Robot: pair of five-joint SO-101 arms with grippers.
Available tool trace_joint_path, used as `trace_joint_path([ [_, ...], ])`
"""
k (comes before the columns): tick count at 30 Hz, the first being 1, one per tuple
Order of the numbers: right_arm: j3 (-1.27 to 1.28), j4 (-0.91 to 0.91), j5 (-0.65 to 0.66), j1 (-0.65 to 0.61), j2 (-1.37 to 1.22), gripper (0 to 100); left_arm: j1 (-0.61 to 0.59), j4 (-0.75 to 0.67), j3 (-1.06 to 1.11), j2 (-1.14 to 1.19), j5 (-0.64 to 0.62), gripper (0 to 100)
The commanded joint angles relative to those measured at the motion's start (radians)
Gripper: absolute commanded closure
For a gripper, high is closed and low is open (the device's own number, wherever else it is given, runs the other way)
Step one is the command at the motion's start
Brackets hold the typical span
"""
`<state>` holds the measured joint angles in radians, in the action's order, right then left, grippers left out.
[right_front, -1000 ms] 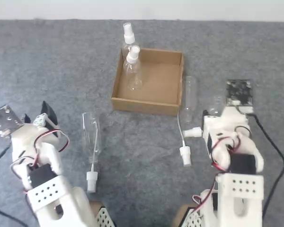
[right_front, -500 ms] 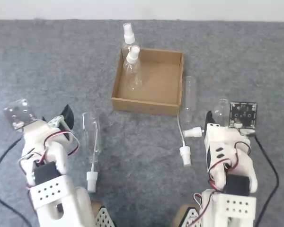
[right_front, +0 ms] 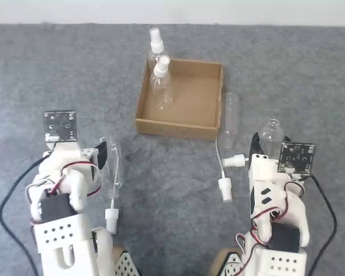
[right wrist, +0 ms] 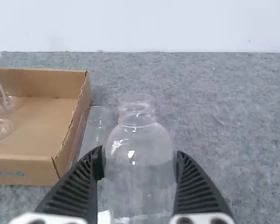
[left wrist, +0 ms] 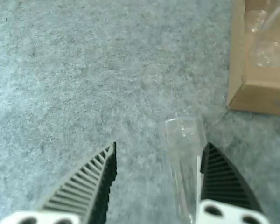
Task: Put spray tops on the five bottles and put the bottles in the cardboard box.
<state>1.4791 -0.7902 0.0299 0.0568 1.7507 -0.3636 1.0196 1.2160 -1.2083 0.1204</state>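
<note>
Mat (right_front: 57, 69) grey, speckled. Box (right_front: 178, 129) plain brown cardboard. Bottle (right wrist: 137, 163) clear, no tint; other bottles same. Spray tops (right_front: 225, 188) white. Arms (right_front: 60, 233) white; fingers (left wrist: 91, 186) black w/ ribbed pattern.

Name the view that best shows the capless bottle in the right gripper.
The right wrist view: the capless bottle stands upright, close up, between the fingers of the right gripper, its open neck plain. The high view shows it small, from above. The left wrist view faces the lying bottle instead.
</note>
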Motion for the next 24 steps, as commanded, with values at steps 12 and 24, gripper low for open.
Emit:
trace_joint_path([
  [12, -0.012, 0.013, -0.009, 0.068, 0.028, 96.8, 0.143, 0.29, -0.136, -0.003, 0.215, 72],
  [24, -0.012, 0.015, -0.009, 0.065, 0.022, 96.8, 0.132, 0.425, -0.136, -0.002, 0.425, 73],
])
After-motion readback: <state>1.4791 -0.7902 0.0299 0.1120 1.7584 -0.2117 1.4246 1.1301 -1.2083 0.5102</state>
